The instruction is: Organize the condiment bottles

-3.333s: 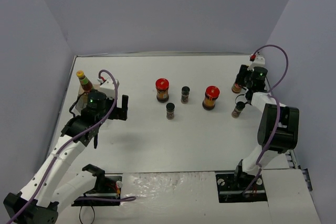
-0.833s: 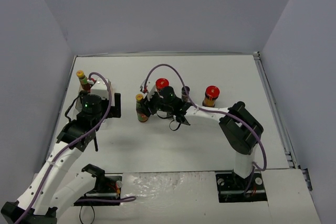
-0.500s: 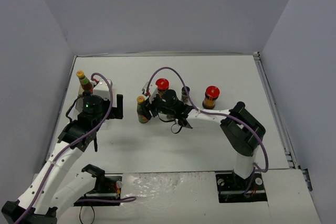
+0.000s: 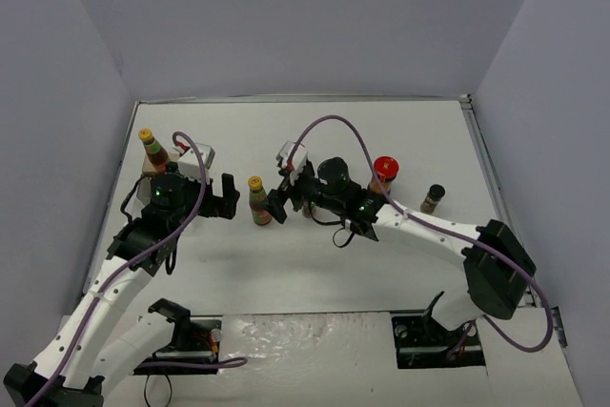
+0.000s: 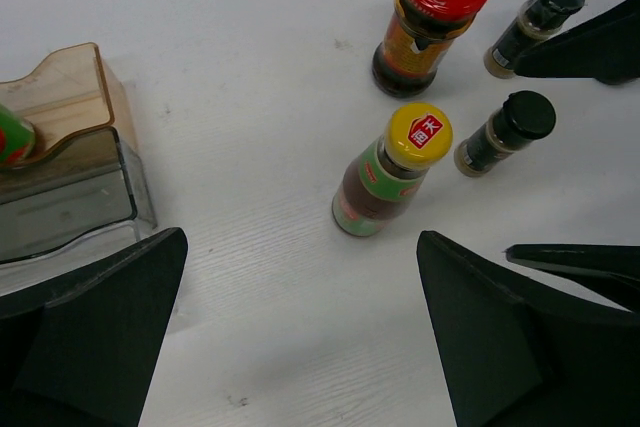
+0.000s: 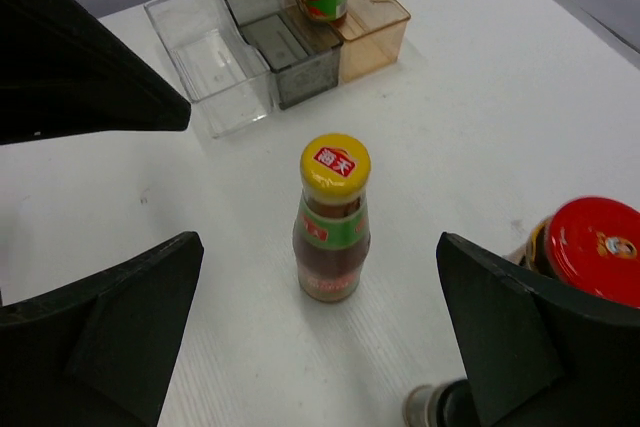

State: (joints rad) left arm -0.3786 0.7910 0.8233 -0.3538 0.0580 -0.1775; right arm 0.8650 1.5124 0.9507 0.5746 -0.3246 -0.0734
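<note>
The right gripper [image 4: 279, 201] stands with its jaws spread wide and grips nothing in the top external view. The tall slim dark-red sauce bottle with a yellow cap [image 4: 257, 200] stands upright just beside it, left of the middle of the white table [image 4: 315, 131]. The left gripper [image 4: 226, 195], equally wide and empty, faces that bottle from the other side. I judge this a handover spot, within reach of both arms. The clear brownish plastic rack [image 4: 150, 169] sits by the table's left edge, toward the far-left corner, with a second yellow-capped sauce bottle [image 4: 151, 146] upright in it. A squat red-lidded jar [image 4: 383, 174] stands right of the middle and a small black-capped spice jar [image 4: 433, 198] near the right edge.

In the left wrist view the left gripper [image 5: 300, 277] is wide open, with bare table between its fingers [image 5: 95, 332]. The sauce bottle [image 5: 390, 172] stands just ahead of them, untouched. Past it are another red-lidded jar [image 5: 432, 17] and two more spice jars [image 5: 507, 132], close together but apart. The rack [image 5: 70, 197] lies to the left.

In the right wrist view the right gripper [image 6: 320, 247] is wide open with the sauce bottle [image 6: 333, 222] beyond its fingertips, both fingers [image 6: 530, 342] well clear of it. Beyond stands the rack [image 6: 215, 72], three compartments in a row — only the brownish end one is filled. The free bottle probably belongs beside its twin, which suits the left arm.
</note>
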